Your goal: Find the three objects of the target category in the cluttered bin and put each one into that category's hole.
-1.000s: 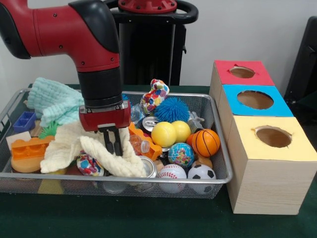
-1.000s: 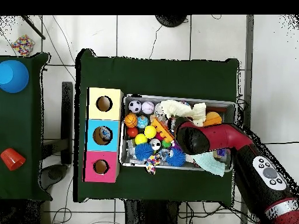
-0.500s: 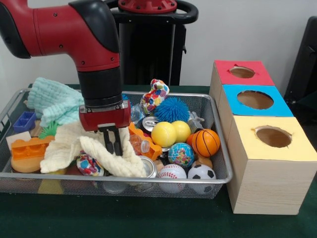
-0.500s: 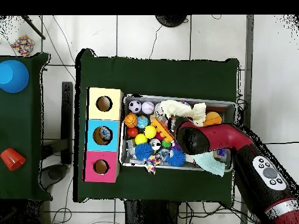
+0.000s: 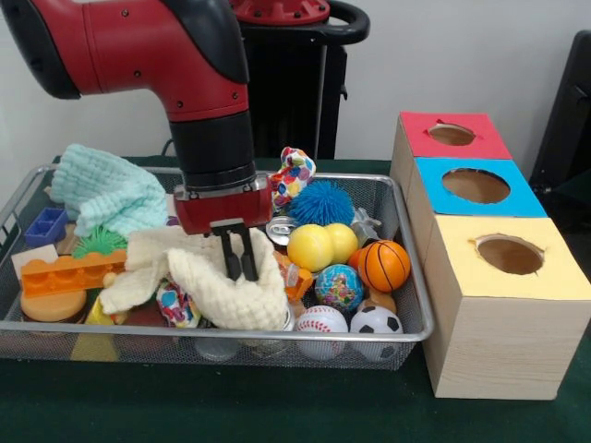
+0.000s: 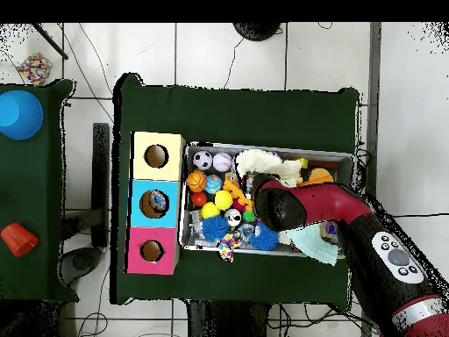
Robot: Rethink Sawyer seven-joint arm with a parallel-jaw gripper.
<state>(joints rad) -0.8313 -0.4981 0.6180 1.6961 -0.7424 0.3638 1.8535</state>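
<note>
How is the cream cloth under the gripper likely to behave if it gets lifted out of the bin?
The cream cloth lies crumpled in soft folds over other items in the bin, so it will probably hang limp. It looks light. Since it drapes over a patterned piece of fabric, lifting may drag or nudge things nearby. The gripper presses into its folds.

Robotics lab, green-clothed table (image 6: 237, 114) on white tiled floor (image 6: 228, 53), loose cables (image 6: 232, 61), pedestal-mounted arm (image 5: 138, 46)
</note>
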